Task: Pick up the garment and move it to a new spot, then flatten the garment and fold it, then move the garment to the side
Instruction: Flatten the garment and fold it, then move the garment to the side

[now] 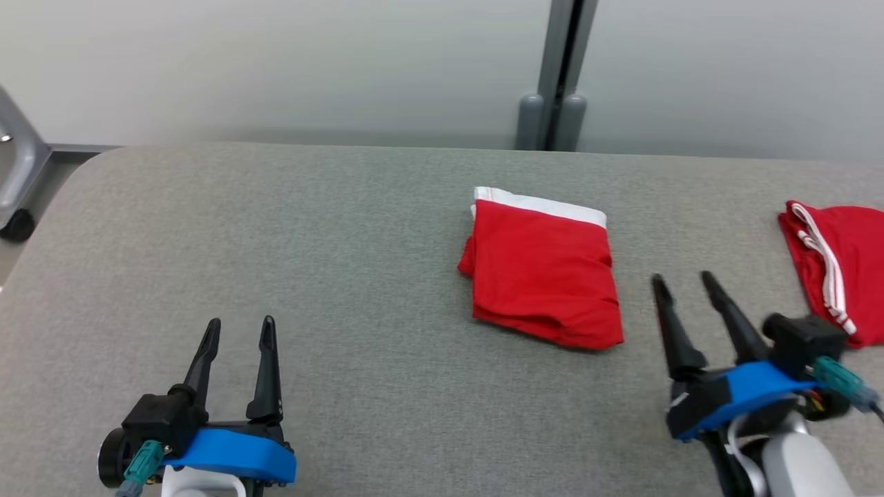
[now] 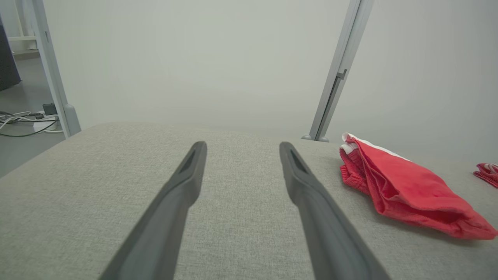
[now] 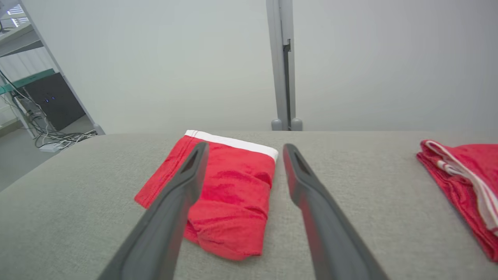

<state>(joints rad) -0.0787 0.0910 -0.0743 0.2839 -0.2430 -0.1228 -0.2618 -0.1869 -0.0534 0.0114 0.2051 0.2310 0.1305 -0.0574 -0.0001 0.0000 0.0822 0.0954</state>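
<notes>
A red garment (image 1: 542, 269) with a white waistband lies folded in a rough rectangle on the grey table (image 1: 276, 241), right of centre. It also lies at the right in the left wrist view (image 2: 404, 190) and just beyond my right fingers in the right wrist view (image 3: 229, 190). My right gripper (image 1: 684, 279) hovers open just right of the garment's near corner, apart from it, nothing between its fingers. Near the front left of the table my left gripper (image 1: 240, 323) stands open and empty, far from the garment.
A second red garment (image 1: 839, 259) with white stripes lies at the table's right edge, also seen in the right wrist view (image 3: 463, 182). A grey post (image 1: 556, 76) rises behind the table against a pale wall. Cables and shelving (image 3: 42, 116) stand off the table's left.
</notes>
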